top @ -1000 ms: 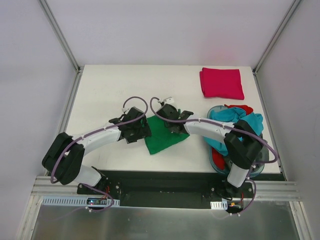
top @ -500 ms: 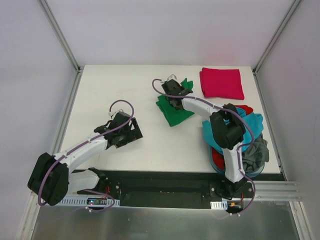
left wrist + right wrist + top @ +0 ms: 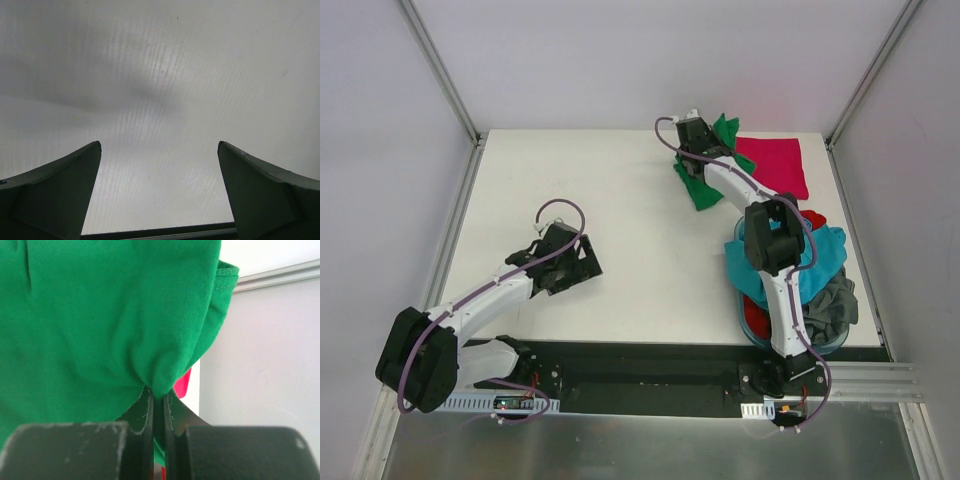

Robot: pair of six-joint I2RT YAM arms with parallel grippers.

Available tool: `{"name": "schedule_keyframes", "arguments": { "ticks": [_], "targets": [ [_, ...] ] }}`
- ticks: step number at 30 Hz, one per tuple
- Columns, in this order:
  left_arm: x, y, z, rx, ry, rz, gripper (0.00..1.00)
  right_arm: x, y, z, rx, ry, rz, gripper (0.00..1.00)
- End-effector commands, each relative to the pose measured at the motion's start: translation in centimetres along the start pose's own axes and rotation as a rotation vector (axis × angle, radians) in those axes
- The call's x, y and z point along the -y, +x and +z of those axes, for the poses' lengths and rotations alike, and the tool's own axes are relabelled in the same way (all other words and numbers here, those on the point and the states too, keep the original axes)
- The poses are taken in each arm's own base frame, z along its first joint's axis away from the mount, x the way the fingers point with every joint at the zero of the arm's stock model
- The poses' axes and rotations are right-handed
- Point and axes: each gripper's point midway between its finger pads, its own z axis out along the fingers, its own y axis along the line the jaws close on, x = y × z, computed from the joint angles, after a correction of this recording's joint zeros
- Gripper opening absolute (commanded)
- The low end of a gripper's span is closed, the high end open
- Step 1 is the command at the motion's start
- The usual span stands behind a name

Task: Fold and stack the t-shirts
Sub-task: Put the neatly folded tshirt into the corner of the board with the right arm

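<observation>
My right gripper point(image 3: 705, 148) is shut on the folded bright green t-shirt point(image 3: 702, 180) and holds it at the back of the table, its far end next to the folded crimson-pink t-shirt point(image 3: 772, 165). In the right wrist view the green t-shirt point(image 3: 100, 315) fills the left and middle of the frame, pinched in the gripper point(image 3: 158, 400), with a sliver of the crimson-pink t-shirt point(image 3: 183, 384) behind. My left gripper point(image 3: 582, 262) is open and empty over bare table; its fingers point(image 3: 55, 190) stand wide apart. Teal point(image 3: 820, 250), red point(image 3: 808, 216) and dark grey point(image 3: 832, 305) t-shirts lie in the tub.
The round blue tub point(image 3: 750, 318) stands at the right front of the white table point(image 3: 550, 180). Metal frame posts rise at the back corners, and grey walls close both sides.
My right gripper has carried the green t-shirt from the table's middle to the back right, up to the crimson-pink t-shirt. My left gripper opened a little wider and drew back to the left.
</observation>
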Motion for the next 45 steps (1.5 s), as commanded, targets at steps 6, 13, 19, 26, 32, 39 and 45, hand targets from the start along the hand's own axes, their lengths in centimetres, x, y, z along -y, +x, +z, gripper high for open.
{"name": "schedule_keyframes", "arguments": {
  "ticks": [6, 13, 19, 26, 32, 39, 45],
  "targets": [
    [-0.9, -1.1, -0.9, 0.071, -0.014, 0.014, 0.99, 6.9, -3.5, 1.8, 0.061, 0.128, 0.073, 0.01],
    [-1.2, -1.4, -0.9, 0.085, -0.03, 0.021, 0.99, 11.0, -4.9, 0.0, 0.093, 0.171, 0.128, 0.01],
    [-1.5, -1.4, -0.8, 0.088, -0.043, 0.023, 0.99, 12.8, -5.1, -1.5, 0.103, 0.157, 0.137, 0.01],
    [-1.8, -1.3, -0.5, 0.085, -0.057, 0.025, 0.99, 15.1, -5.6, -2.9, 0.116, 0.166, 0.196, 0.01],
    [-2.1, -1.2, -0.5, 0.088, -0.065, 0.019, 0.99, 16.8, -6.2, -3.6, 0.141, 0.162, 0.223, 0.01],
    [-2.4, -1.1, -0.4, 0.091, -0.077, 0.016, 0.99, 17.5, -6.1, -3.0, 0.138, 0.166, 0.225, 0.01],
    [-2.4, -1.1, -0.2, 0.089, -0.082, 0.016, 0.99, 15.6, -4.3, -0.6, 0.099, 0.114, 0.252, 0.01]
  ]
}}
